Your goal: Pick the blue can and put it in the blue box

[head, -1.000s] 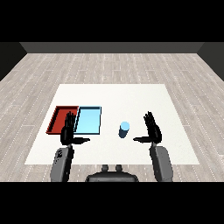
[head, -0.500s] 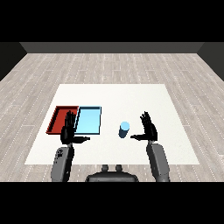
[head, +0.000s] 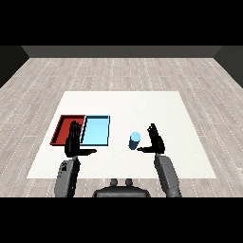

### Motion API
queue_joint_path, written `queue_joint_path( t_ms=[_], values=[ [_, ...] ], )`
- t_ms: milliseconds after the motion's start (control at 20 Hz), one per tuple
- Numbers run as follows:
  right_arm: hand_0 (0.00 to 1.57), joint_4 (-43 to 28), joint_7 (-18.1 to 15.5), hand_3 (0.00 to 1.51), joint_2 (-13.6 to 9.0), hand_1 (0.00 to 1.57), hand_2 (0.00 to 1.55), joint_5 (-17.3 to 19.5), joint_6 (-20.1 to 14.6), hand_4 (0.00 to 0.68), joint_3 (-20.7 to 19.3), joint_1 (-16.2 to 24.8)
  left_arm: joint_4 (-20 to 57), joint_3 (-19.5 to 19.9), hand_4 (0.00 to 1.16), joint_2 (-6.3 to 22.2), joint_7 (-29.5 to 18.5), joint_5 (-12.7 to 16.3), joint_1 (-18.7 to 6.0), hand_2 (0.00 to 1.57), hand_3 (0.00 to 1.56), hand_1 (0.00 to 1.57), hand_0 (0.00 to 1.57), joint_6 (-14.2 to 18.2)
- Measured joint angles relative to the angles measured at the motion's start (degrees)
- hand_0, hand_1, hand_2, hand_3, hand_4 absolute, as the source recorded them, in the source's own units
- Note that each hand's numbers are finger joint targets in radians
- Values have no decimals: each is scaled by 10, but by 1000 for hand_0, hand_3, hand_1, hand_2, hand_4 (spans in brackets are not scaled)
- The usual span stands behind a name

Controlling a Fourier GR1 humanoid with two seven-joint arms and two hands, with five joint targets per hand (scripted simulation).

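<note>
Standing upright, the blue can [head: 135, 140] sat just beside the right hand [head: 154, 141], fingers straight, holding nothing. Left hand [head: 73, 143] was open too, overlapping the red tray [head: 64, 128] beside the light blue tray [head: 97, 129].

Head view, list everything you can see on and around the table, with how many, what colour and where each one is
table: one, white, centre of the view on a grey plank floor
red tray: one, red, left part of the table, against the blue tray's left side
blue tray: one, light blue, right beside the red tray
blue can: one, light blue, upright on the table, right of the blue tray
left hand: one, black, fingers straight, over the near edges of the trays
right hand: one, black, open, just right of the can, not curled round it
forearms: two, grey, rising from the lower corners
</note>
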Motion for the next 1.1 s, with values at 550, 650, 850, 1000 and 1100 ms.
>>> queue_joint_path(
  t_ms=[550, 650, 850, 1000, 1100],
  values=[
    [0, 37, -20, 0, 1, 0, 0, -23, -33, 0, 54, -8, -9, -6, 0, -1, -6, -3, 16, 0, 0, 0, 0, 2],
    [0, 43, -24, 0, 1, 0, 0, -26, -35, 0, 64, -8, -6, 3, 0, 5, -11, 1, 15, 0, 0, 0, 0, -1],
    [0, 80, -35, 0, 1, 0, 0, -33, -27, 0, 52, -32, -11, 1, 0, 2, 2, 1, 6, 0, 0, 0, 0, 6],
    [0, 105, -47, 0, 1, 0, 0, -34, -25, 0, 47, -47, -26, -9, 0, -5, 9, -7, 11, 0, 0, 0, 0, 16],
    [0, 107, -49, 0, 1, 0, 0, -40, -29, 0, 52, -54, -13, -4, 0, -1, -6, -4, 11, 0, 0, 0, 0, 7]
  ],
)
